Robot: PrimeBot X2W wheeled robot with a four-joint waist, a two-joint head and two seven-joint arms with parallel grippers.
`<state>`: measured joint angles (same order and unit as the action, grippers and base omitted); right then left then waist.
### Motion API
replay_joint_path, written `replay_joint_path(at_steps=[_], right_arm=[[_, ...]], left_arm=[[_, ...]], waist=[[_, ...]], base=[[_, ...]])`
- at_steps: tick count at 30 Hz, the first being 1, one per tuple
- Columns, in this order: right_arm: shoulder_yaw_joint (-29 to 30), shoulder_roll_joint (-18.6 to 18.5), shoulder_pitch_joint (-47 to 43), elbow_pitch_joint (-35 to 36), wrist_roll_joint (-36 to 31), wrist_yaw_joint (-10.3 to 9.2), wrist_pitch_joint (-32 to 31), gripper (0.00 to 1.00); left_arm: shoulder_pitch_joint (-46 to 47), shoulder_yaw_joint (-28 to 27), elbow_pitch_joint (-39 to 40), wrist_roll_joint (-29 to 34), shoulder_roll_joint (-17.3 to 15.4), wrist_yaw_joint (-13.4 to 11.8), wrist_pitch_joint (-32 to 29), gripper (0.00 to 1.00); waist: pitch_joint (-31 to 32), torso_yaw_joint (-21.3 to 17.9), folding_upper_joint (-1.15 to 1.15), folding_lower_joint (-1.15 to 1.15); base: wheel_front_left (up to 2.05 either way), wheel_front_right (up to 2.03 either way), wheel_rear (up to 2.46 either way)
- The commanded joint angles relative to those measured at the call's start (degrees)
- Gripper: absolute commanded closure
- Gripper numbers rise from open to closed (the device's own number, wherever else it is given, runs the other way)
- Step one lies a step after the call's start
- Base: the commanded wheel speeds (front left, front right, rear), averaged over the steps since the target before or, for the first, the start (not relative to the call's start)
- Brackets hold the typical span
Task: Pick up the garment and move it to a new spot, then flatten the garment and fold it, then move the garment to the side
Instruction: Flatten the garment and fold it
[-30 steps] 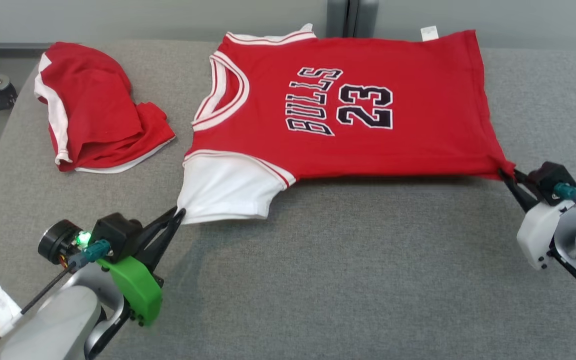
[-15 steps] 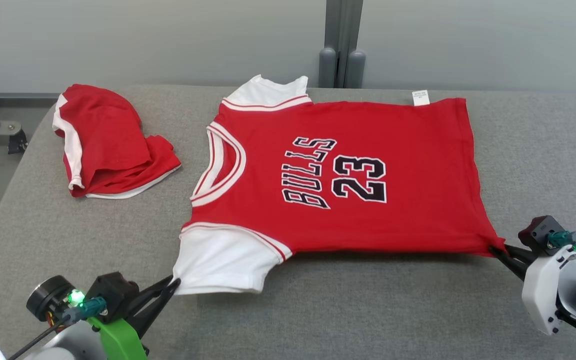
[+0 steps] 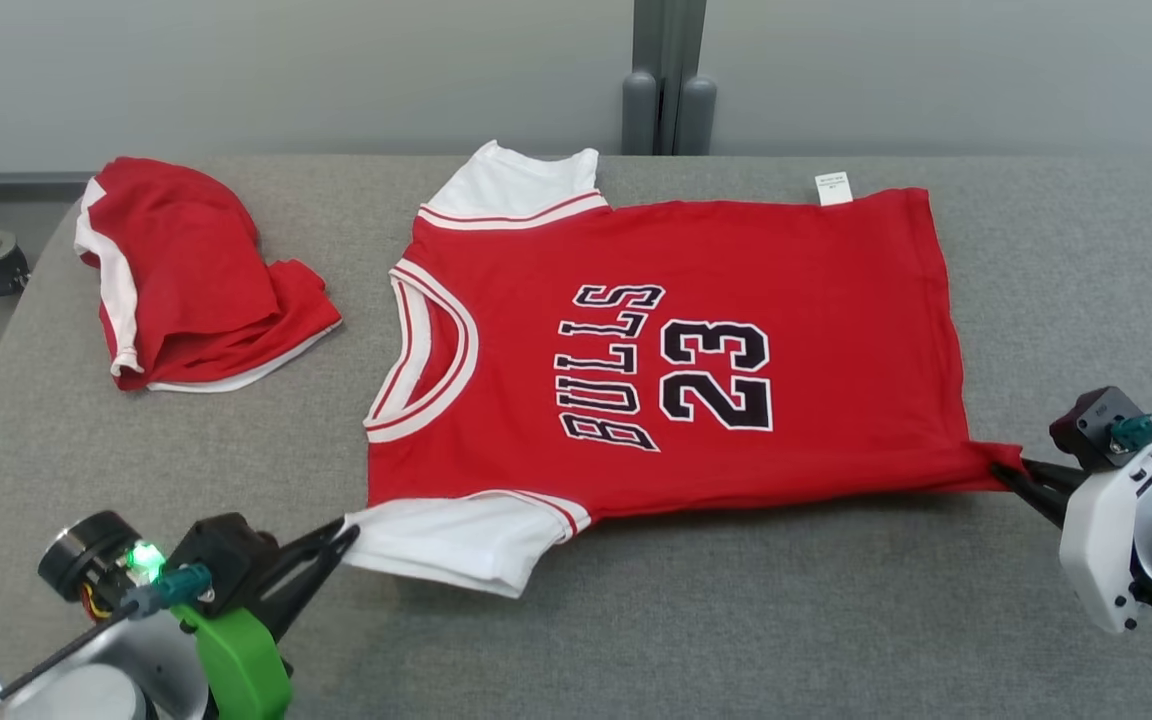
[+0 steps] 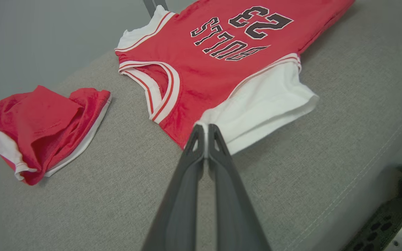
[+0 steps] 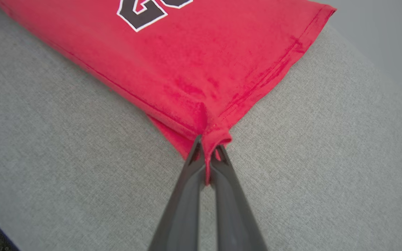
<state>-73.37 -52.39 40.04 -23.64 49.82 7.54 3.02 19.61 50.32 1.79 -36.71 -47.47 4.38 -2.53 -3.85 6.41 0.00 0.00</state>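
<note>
The jersey [image 3: 676,350] is red, with white sleeves, a collar striped white and red, and black "BULLS 23" on the chest. It lies spread almost flat, print up, on the grey table [image 3: 736,620], collar toward the left, hem toward the right. Its near sleeve tip and near hem corner are drawn out to points.

We count two red garments: one jersey [image 3: 676,350], one crumpled bundle [image 3: 196,280]. Two grippers: left gripper [image 3: 346,532], right gripper [image 3: 999,473], each with two dark fingers [image 4: 181,195]. One grey table [image 3: 736,620]. On jersey we count two white sleeves [image 3: 456,540], one white label [image 3: 833,188], one number [image 3: 716,385], one word [image 3: 606,365]. Two grey posts [image 3: 641,110] behind table.
</note>
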Motion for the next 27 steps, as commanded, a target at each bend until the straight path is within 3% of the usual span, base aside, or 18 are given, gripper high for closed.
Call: replay_joint_path(at_steps=[1,17,27], right_arm=[[0.0,-0.4,1.3,-0.1,-0.1,-0.1,-0.5,1.0],[0.0,4.6,12.6,-2.8,-0.1,-0.1,-6.0,1.0],[0.0,6.6,16.3,-4.9,-2.7,-0.1,-5.8,1.0]], left_arm=[[2.0,-0.3,-0.8,0.9,0.5,0.3,-0.3,1.0],[21.2,1.5,-17.2,8.7,6.6,2.7,2.5,1.0],[29.1,5.6,-28.7,9.3,10.7,3.1,5.7,1.0]], waist=[[-2.5,-0.6,0.0,0.0],[-12.9,-2.4,0.0,0.0],[-15.4,-3.2,0.0,0.0]], base=[[0.0,0.0,0.0],[0.0,0.0,0.0],[0.0,0.0,0.0]])
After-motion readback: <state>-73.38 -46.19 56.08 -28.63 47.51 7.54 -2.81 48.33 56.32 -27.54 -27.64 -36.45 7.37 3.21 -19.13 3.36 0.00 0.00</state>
